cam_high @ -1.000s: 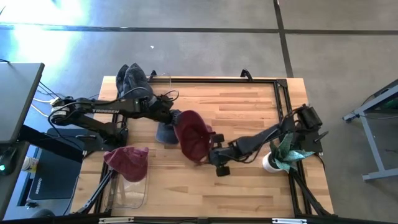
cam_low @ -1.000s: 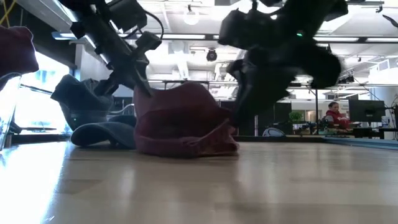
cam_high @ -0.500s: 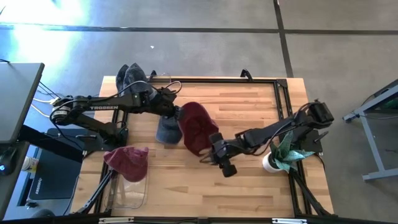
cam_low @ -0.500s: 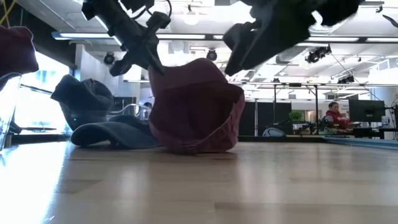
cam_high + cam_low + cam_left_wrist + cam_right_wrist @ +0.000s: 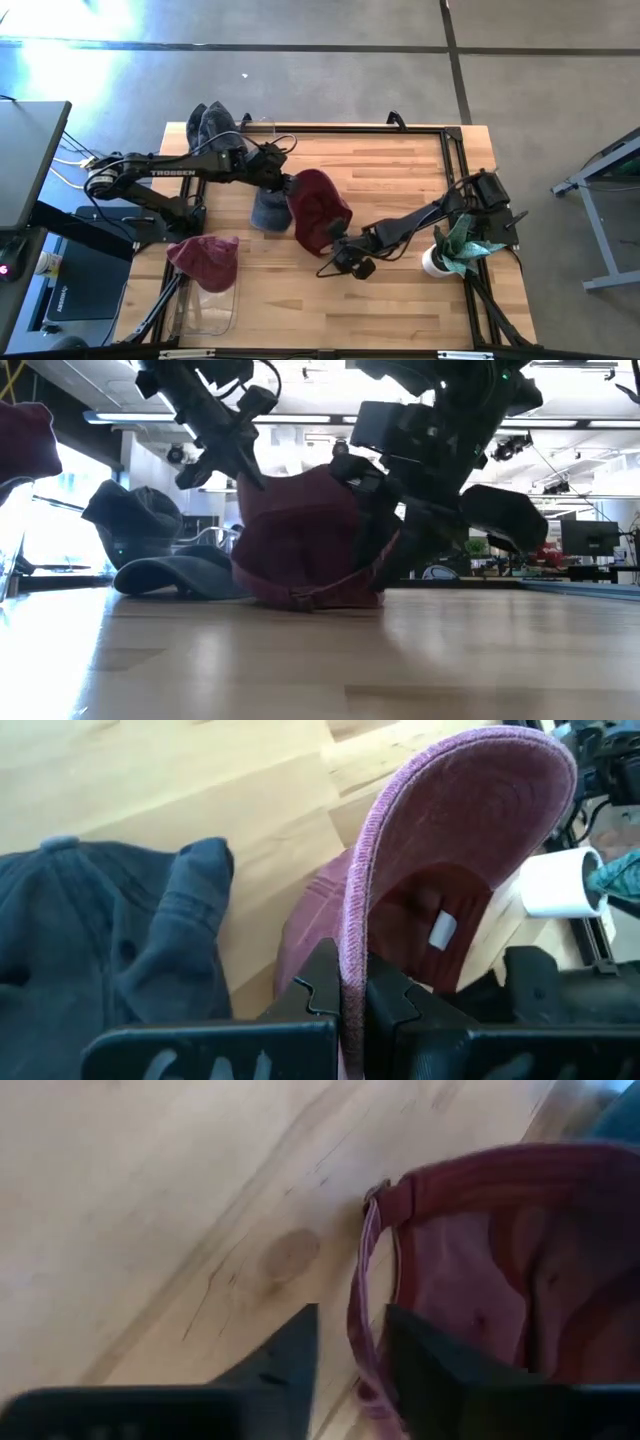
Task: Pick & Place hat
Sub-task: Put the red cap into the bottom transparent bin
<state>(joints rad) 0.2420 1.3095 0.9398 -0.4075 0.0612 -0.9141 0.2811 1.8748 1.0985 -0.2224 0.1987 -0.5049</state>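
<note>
Now the red hat [image 5: 318, 208] stands near the middle of the counter [image 5: 400, 170], its lower edge touching the wood, just beside a blue hat [image 5: 268, 211] that lies flat. The left pincer [image 5: 345, 992] is closed on the brim of the red hat. The right pincer [image 5: 352, 1348] is at the back strap, fingers apart on both sides of it; whether they press the strap I cannot tell. Another red hat [image 5: 205, 260] rests on a clear box at the counter's corner.
</note>
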